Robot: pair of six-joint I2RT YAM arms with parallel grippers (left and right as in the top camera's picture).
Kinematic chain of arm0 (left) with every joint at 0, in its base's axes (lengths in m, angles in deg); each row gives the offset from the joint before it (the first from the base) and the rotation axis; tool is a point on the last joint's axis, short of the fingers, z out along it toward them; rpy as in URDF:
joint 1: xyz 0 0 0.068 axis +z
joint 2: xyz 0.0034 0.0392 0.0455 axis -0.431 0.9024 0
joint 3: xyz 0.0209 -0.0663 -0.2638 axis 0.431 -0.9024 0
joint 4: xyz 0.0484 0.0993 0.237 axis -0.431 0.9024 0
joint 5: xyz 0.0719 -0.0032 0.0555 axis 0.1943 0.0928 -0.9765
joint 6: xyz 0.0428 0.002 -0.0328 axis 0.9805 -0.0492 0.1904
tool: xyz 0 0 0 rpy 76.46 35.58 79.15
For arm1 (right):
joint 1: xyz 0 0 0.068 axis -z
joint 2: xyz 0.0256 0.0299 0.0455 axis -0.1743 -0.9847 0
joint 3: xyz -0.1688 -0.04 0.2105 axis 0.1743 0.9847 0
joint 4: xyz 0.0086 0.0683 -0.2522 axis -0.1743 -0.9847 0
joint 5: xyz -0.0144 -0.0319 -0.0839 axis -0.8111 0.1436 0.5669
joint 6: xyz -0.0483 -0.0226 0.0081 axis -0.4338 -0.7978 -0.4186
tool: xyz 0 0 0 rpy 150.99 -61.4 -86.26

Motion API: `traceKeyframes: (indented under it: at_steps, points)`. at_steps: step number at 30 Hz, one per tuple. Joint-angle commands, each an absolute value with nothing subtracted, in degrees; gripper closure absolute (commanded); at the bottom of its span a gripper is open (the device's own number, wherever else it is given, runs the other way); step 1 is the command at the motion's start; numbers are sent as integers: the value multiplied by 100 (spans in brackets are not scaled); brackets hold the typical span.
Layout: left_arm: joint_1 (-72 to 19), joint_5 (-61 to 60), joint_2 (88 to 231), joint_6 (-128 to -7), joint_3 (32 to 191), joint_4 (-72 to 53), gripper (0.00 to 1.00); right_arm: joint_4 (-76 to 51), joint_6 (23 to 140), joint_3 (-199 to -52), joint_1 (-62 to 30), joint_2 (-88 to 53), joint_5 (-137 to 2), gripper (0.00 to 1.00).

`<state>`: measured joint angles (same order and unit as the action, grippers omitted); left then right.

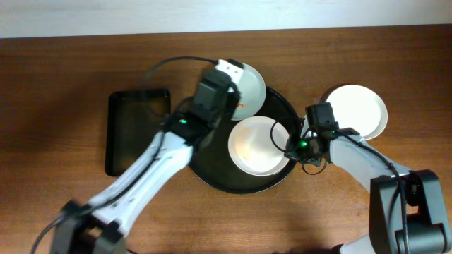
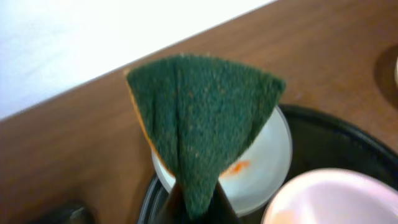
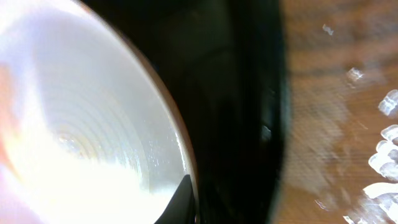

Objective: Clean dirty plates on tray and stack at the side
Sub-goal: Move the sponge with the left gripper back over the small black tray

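The round black tray (image 1: 212,166) holds two white plates. One plate (image 1: 251,90) lies over the tray's far rim and shows an orange-red smear in the left wrist view (image 2: 249,171). My left gripper (image 1: 223,83) hovers over it, shut on a folded green sponge (image 2: 205,124). The second plate (image 1: 258,144) sits in the tray's middle with a faint orange tint. My right gripper (image 1: 298,143) is at its right rim, with one finger (image 3: 183,199) lying over the plate's edge (image 3: 93,124). A third plate (image 1: 359,109) rests on the table right of the tray.
A smaller rectangular black tray (image 1: 135,130) lies left of the round tray, under my left arm's reach. The wooden table (image 1: 63,85) ends at a white strip along the far edge. The right arm's cables hang over the tray's right rim.
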<state>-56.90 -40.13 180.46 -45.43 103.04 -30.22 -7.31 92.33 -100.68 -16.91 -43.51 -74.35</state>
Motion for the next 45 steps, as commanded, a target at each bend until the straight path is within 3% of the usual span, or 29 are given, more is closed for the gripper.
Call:
traceKeyframes:
  at_steps: [1, 6, 11, 20, 22, 26, 27, 30, 37, 45]
  points:
    - [-5223, -4109, 17323, -5153, 10366, -2301, 100, -1301, 8824, -10595, -1632, -4495, -6948, 95]
    - [-4770, -4072, 16956, -5209, 10363, -780, 100, -1645, 8737, -10774, -2083, -4497, -6756, 74]
    - [-4668, -4074, 16956, -5207, 10363, -402, 100, -1787, 8958, -10719, -2769, -4497, -5724, 67]
    - [-4368, -4070, 16956, -5255, 10359, -107, 100, -1616, 9036, -10590, -2854, -4497, -5765, 68]
    - [-4322, -4072, 16956, -5253, 10352, -34, 100, -1618, 9178, -10590, -2863, -4499, -5768, 80]
    - [-4123, -4052, 16962, -5358, 10296, 70, 100, -1448, 9176, -10588, -3108, -4670, -5754, 86]
    - [-4071, -3998, 16962, -5358, 10296, 97, 100, -1450, 9178, -10592, -3130, -4678, -5746, 96]
    - [-3859, -3541, 16962, -5358, 10296, 160, 100, -1916, 9181, -11056, -3130, -4451, -5695, 96]
    - [-3363, -2835, 16962, -5358, 10296, 438, 100, -4326, 8153, -13617, -3158, -4335, -4657, 96]
    - [-3360, -2560, 16962, -5356, 10296, 523, 100, -4536, 6582, -13958, -4270, -4396, -1855, 96]
